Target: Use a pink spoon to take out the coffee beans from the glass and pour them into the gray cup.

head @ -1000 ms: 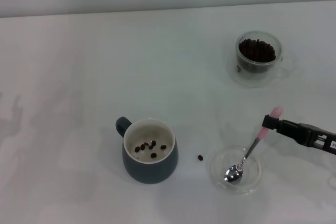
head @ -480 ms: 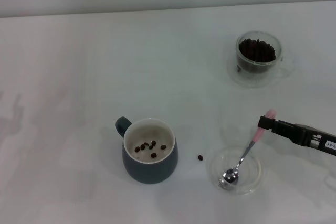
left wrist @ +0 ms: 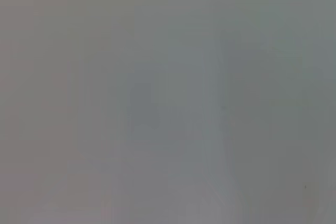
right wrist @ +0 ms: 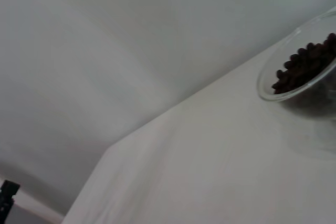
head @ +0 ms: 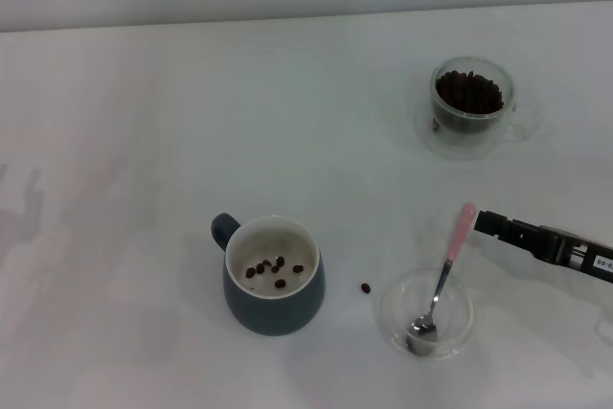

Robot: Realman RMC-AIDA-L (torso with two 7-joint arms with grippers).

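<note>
The pink spoon (head: 443, 275) lies with its metal bowl in a shallow clear dish (head: 454, 321), its pink handle leaning up over the rim. My right gripper (head: 487, 222) is just to the right of the handle tip, apart from it, open and empty. The glass (head: 471, 131) stands at the back right, full of coffee beans (head: 469, 93); it also shows in the right wrist view (right wrist: 315, 114) with its beans (right wrist: 304, 66). The gray cup (head: 276, 308) stands front centre with several beans (head: 274, 270) inside. My left gripper is out of view.
One loose bean (head: 366, 287) lies on the white table (head: 192, 122) between the gray cup and the dish. The left wrist view shows only a blank grey surface.
The spoon has been lowered into the dish and let go. Its handle now stands free to the left of my right gripper, which has drawn slightly back to the right.
</note>
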